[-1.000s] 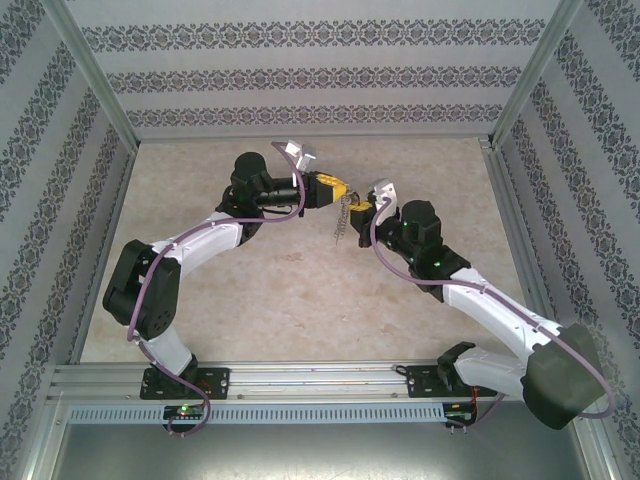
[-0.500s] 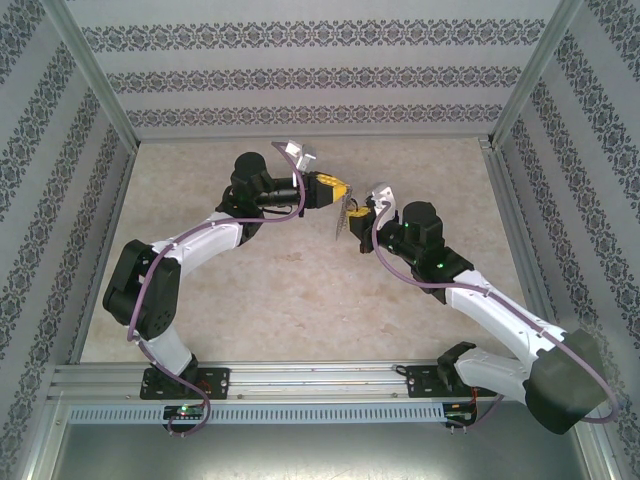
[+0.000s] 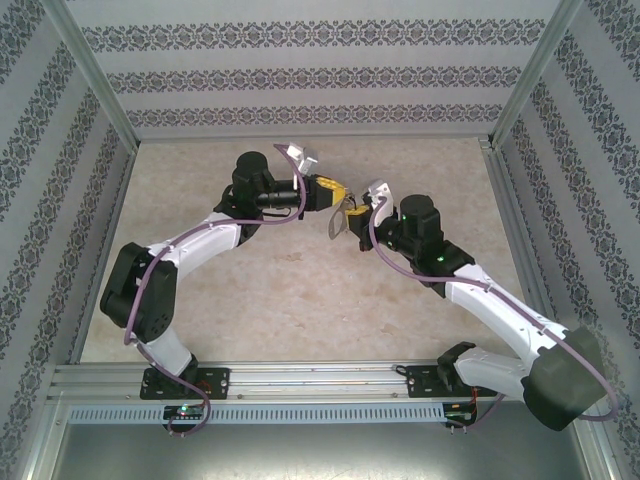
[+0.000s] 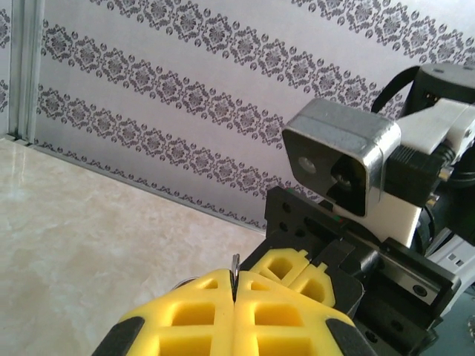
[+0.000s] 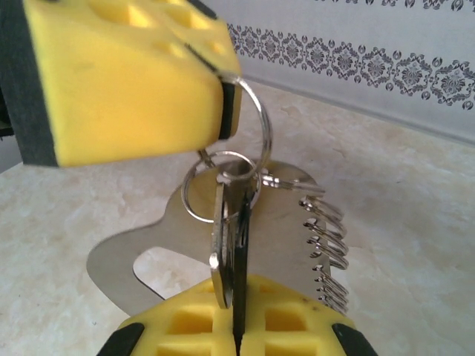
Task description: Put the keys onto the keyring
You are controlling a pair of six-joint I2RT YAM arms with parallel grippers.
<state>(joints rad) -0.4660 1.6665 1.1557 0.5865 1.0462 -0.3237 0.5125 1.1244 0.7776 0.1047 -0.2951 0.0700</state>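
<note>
Over the worktop's (image 3: pixel 300 290) far middle the claws meet tip to tip. The left claw (image 4: pixel 234 285) pinches a wire ring (image 5: pixel 261 130), and the keyring (image 5: pixel 126 263) hangs by it. The right claw (image 5: pixel 237 330) pinches the key (image 5: pixel 239 245) upright, its top at that ring.

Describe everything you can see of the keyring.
The keyring is a flat, dull grey metal plate with a long cut-out, carabiner-like, hanging clear of the table. Small shiny wire loops line one long edge, and thin round split rings gather at its top. One ring is pinched by the shut left gripper. The key, clamped edge-on in the shut right gripper, stands in front of it, its top among those rings; whether it is threaded on, I cannot tell.
</note>
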